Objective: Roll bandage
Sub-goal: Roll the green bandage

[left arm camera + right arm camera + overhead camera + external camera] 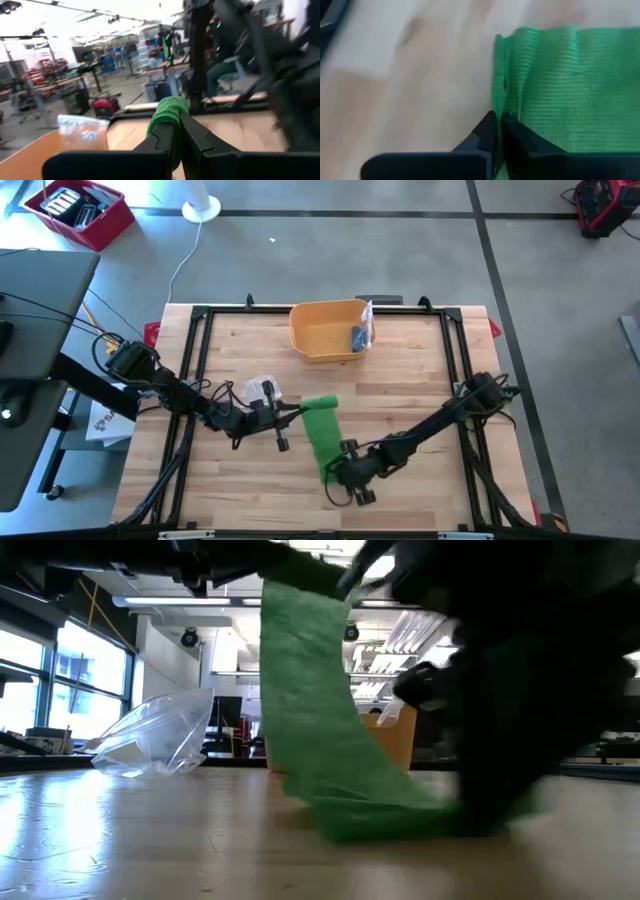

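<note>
Nearest the table's front edge, our right gripper [352, 485] pinches the bandage's [322, 435] near end against the wood. Farther back, our left gripper [290, 412] clamps its far end, lifted. We judge the bandage light, soft and floppy, best held at its ends. Beyond sits the orange bin [325, 330].

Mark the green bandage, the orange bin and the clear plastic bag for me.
green bandage [322, 432], high view, middle of the strip.
orange bin [318, 338], high view, its bare floor.
clear plastic bag [155, 735], low view, centre of the crumpled bag.
</note>
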